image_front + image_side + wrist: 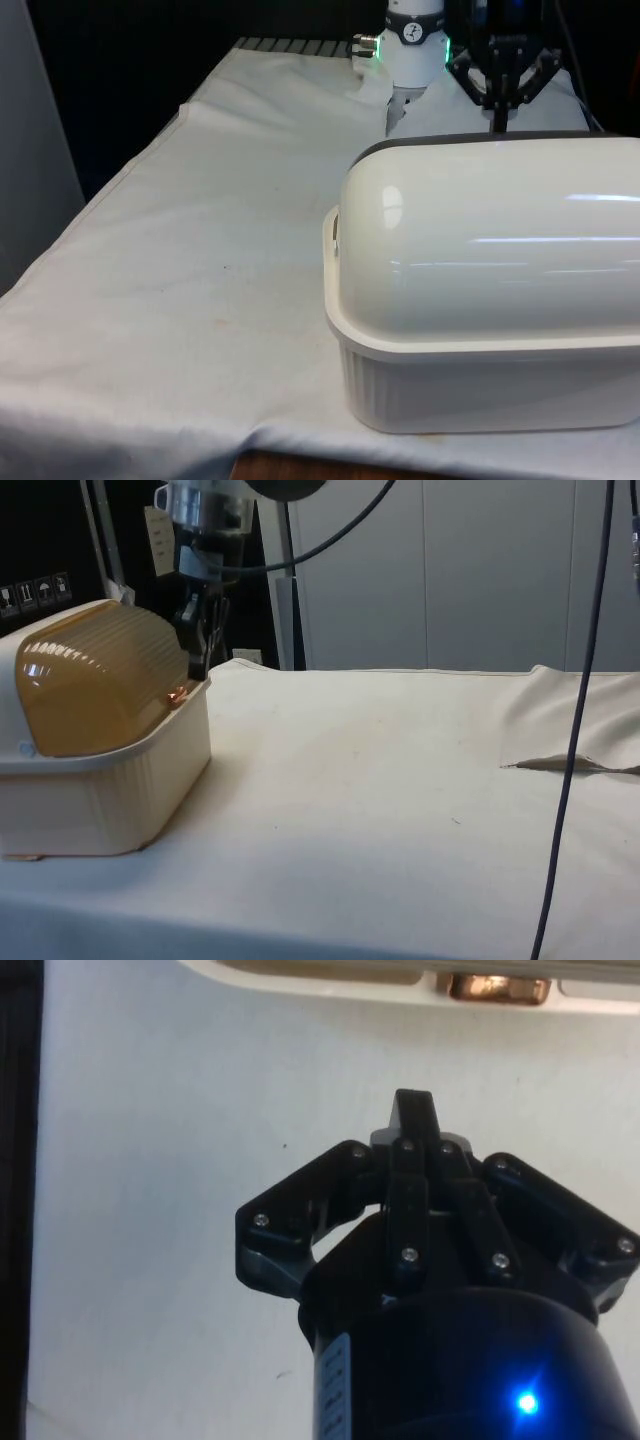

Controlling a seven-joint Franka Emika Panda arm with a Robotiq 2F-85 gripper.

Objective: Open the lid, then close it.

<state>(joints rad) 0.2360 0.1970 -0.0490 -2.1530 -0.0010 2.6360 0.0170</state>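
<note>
Lid (480, 240) of the cream bread box (480, 385) lay fully down in the front view, its dome meeting the base rim all along the visible edge; the box stood on the white-clothed desk (200, 290) at the front view's right. The black tool (497, 112) hung just behind the dome's top.

From the side, the amber-tinted lid (100, 680) sat shut over the ribbed base (110, 800), and the tool (198, 645) pointed down at the lid's front edge, close against it, just above the rim; actual contact could not be judged.

At the wrist, the tool (413, 1110) had its fingers pressed together with nothing between them, aimed toward the copper-coloured handle (498, 987) but apart from it.

Judging by this, either nothing was begun, or both steps were finished; the pictures did not settle which.
</note>
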